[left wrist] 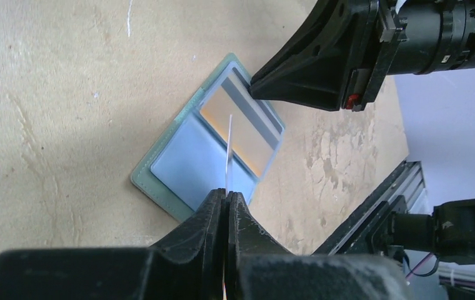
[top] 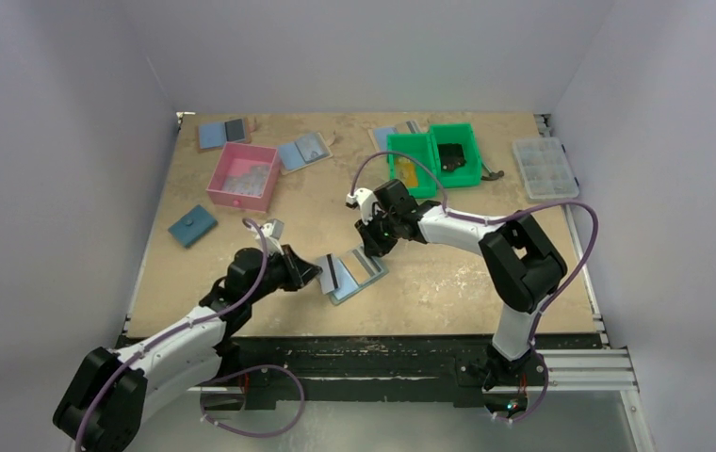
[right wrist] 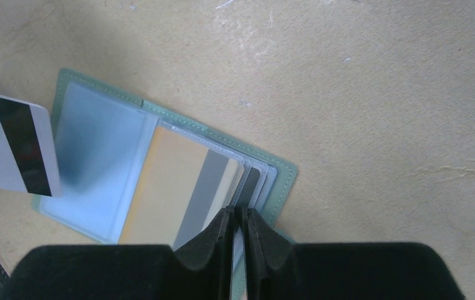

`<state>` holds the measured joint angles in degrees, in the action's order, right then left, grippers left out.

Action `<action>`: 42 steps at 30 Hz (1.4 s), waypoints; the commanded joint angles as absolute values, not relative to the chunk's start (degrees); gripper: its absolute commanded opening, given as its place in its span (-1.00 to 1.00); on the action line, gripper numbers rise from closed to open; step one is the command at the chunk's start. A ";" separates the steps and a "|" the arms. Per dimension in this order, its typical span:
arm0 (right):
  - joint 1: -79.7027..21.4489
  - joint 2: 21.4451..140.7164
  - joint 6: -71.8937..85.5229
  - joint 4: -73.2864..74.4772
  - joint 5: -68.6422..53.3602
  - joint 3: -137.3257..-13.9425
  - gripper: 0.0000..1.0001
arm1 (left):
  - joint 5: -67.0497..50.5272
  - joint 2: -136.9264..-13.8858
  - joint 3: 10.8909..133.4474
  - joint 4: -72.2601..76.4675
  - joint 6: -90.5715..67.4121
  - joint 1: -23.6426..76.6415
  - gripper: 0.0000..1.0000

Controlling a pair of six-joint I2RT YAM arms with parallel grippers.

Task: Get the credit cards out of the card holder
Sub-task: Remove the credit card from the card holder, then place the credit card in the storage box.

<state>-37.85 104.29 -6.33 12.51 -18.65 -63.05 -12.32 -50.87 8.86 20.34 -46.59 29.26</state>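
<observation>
Holder (right wrist: 97,156) lies open and flat on the table (top: 486,282), near the front edge, between the two arms. Grey-green rim, pale blue inside.

Left gripper (left wrist: 225,201): fingers pressed together on a card (right wrist: 13,144). The card is clear of the holder and held in the air over its left edge. From the left wrist it shows edge-on as a thin white line. From the right wrist its white face and black stripe are visible.

Right gripper (right wrist: 240,217): down at the holder's right half, at the outer edge. The fingers are nearly together, with only a slit between them. A thin pale layer of the holder's edge shows through that slit, but the fingers are opening and do not pinch it. Which layer it is, pocket panel or cover, I cannot tell.

Second card (right wrist: 166,187): orange-yellow with a grey stripe. It sits in the right half of the holder under the clear pocket, just left of the right fingers. At least one more dark-edged layer is stacked behind it at the right edge, too thin to identify.

Left half of the holder shows bare blue.

Farther back on the table:
- pink bin (top: 241,176)
- green bin (top: 434,155)
- clear divided box (top: 545,168)
- dark blue wallet (top: 192,226)
- three open blue-and-grey folders (top: 222,132)

All are well apart from the holder.
</observation>
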 commanded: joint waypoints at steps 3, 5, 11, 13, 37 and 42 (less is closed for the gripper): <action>-35.93 98.85 -12.63 18.19 -21.26 -64.83 -0.49 | -13.64 -50.50 17.78 9.24 -32.81 28.92 -1.00; -34.89 97.42 -15.12 19.45 -24.09 -64.99 -0.38 | -14.13 -50.47 19.61 8.18 -29.94 28.97 -1.00; -31.28 92.96 -22.65 23.77 -35.94 -65.21 -0.14 | -17.38 -50.61 23.53 9.55 -23.64 29.05 -1.00; -30.14 91.44 -25.03 24.86 -39.09 -65.29 -0.07 | -18.68 -51.16 23.61 12.47 -23.75 29.24 -1.00; -28.33 81.24 -73.93 50.58 -65.32 -64.75 0.33 | -25.53 -59.12 27.48 24.38 -19.81 40.66 -1.00; -27.83 81.71 -74.15 51.73 -65.21 -64.62 0.34 | -24.83 -60.63 27.61 25.59 -19.61 42.19 -1.00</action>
